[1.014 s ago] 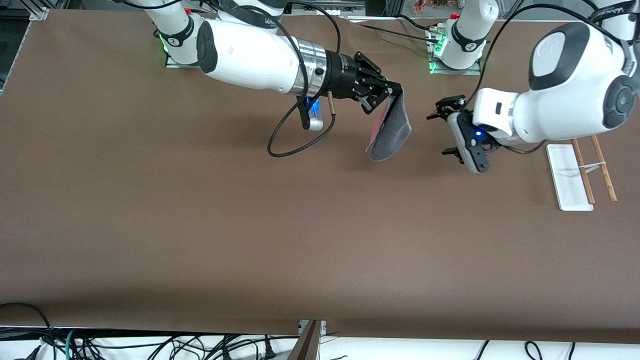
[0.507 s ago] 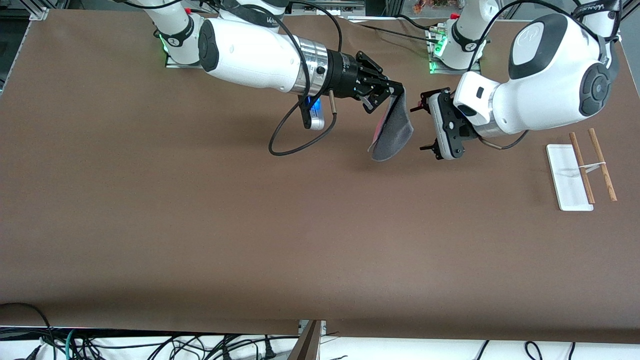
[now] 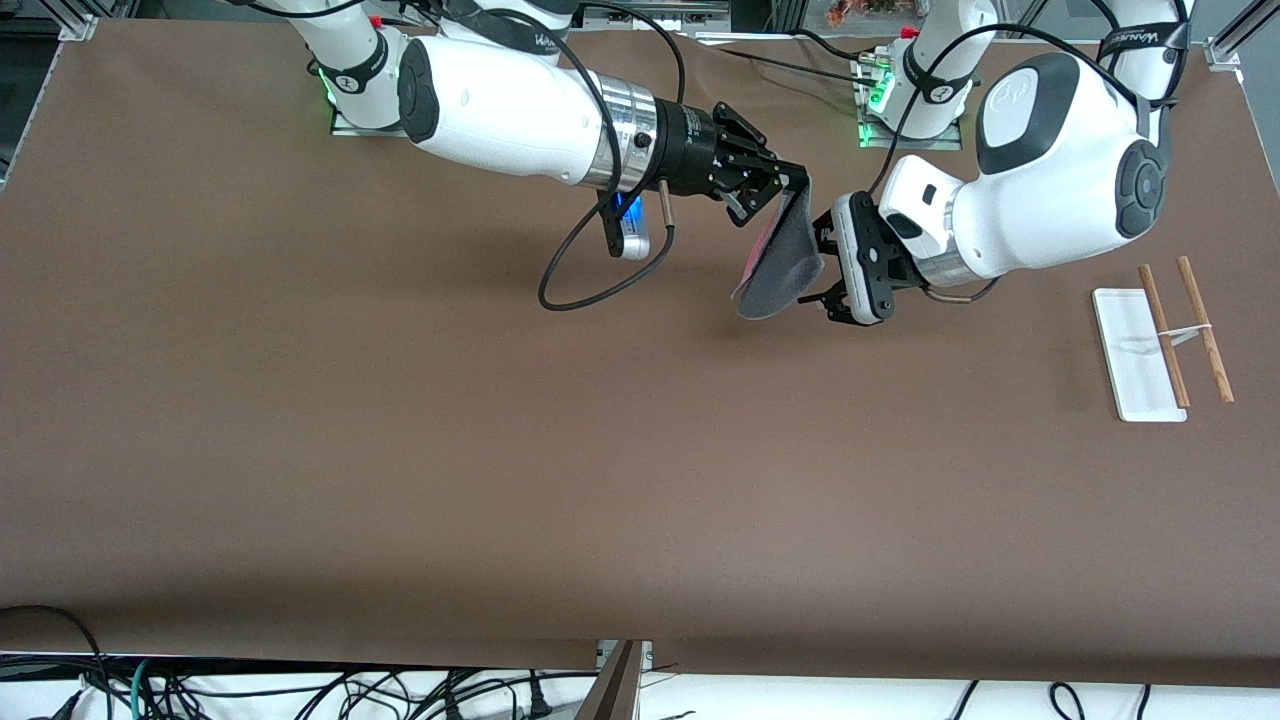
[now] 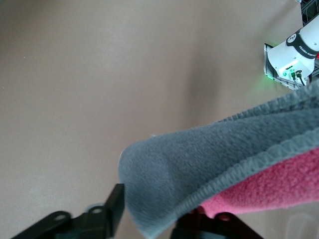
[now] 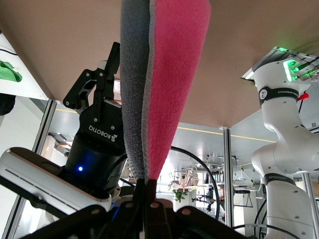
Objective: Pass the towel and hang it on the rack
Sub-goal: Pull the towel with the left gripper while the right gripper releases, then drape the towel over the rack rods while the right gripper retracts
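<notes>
My right gripper [image 3: 792,186] is shut on the top edge of the towel [image 3: 785,262] and holds it hanging above the table's middle. The towel is dark grey on one side and pink-red on the other, as the right wrist view [image 5: 164,74] shows, pinched at that gripper [image 5: 147,188]. My left gripper [image 3: 827,265] is open, with its jaws on either side of the towel's lower hanging part. In the left wrist view the towel's grey corner [image 4: 189,169] lies between the fingers [image 4: 115,206] of that gripper [image 4: 159,205]. The rack [image 3: 1165,335] lies on the table at the left arm's end.
The rack's white base [image 3: 1135,355] and two brown rods [image 3: 1205,330] lie well apart from both grippers. A black cable [image 3: 590,270] loops from the right arm's wrist. Both arm bases [image 3: 905,110] stand along the table's back edge.
My left arm has swung from the rack's end toward the towel, and its open gripper now straddles the towel's hanging part. The right gripper has held the towel almost still.
</notes>
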